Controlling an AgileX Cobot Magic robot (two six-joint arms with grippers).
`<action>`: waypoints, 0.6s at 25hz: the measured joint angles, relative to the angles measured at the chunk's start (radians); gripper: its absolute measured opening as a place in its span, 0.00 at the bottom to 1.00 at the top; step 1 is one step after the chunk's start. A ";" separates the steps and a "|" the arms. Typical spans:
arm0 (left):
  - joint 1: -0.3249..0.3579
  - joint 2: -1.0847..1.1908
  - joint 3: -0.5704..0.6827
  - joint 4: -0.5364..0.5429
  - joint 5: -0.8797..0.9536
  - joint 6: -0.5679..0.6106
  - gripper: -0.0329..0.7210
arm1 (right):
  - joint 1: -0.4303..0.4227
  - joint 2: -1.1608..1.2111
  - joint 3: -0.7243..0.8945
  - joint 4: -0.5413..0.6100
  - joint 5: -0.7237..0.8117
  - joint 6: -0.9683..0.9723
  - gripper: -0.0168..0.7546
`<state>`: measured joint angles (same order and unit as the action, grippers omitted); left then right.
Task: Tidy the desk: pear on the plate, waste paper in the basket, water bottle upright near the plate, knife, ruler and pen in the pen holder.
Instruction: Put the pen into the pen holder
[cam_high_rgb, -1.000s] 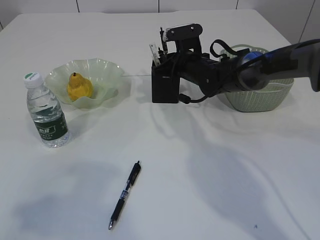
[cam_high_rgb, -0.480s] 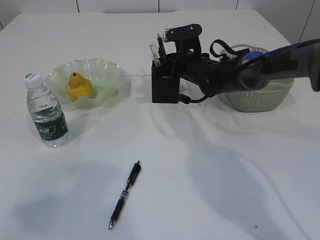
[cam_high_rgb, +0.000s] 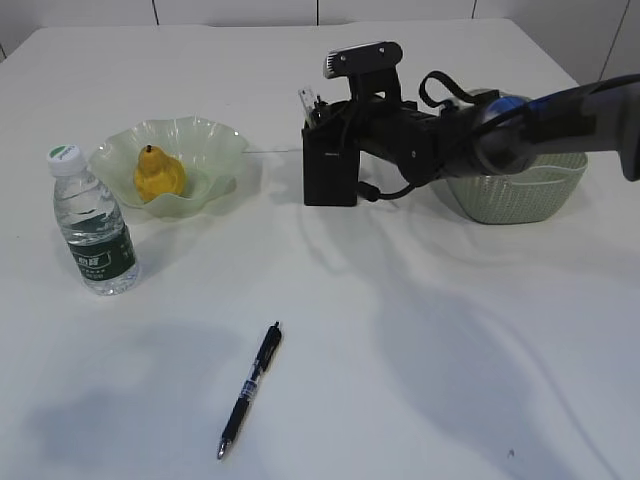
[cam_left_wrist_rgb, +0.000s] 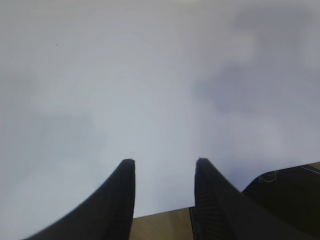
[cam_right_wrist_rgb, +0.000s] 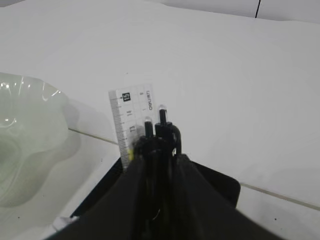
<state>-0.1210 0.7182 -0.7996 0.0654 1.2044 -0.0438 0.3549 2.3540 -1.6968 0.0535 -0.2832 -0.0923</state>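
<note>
Black matte square pen holder (cam_high_rgb: 329, 172) has the right claw (cam_high_rgb: 322, 118) above, spread uncertain; blue-black pen (cam_high_rgb: 250, 389) awaits near.

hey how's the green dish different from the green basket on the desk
The dish is shallow, see-through glass with a wavy rim; the basket is deeper, solid-coloured, with woven-pattern walls. The dish sits on the left of the desk beside the water bottle; the basket sits on the right, partly hidden by the right arm. The dish holds a yellow pear; what the basket holds cannot be seen. Both are pale green.
</note>
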 joint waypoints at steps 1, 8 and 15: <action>0.000 0.000 0.000 0.000 0.000 0.000 0.41 | 0.000 0.000 -0.010 0.000 0.019 0.000 0.25; 0.000 0.000 0.000 0.000 0.000 0.000 0.41 | 0.000 0.000 -0.099 -0.002 0.181 0.000 0.25; 0.000 0.000 0.000 0.000 0.000 0.000 0.41 | 0.000 -0.023 -0.137 -0.002 0.349 0.000 0.25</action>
<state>-0.1210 0.7182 -0.7996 0.0654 1.2044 -0.0438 0.3549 2.3307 -1.8334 0.0513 0.0660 -0.0923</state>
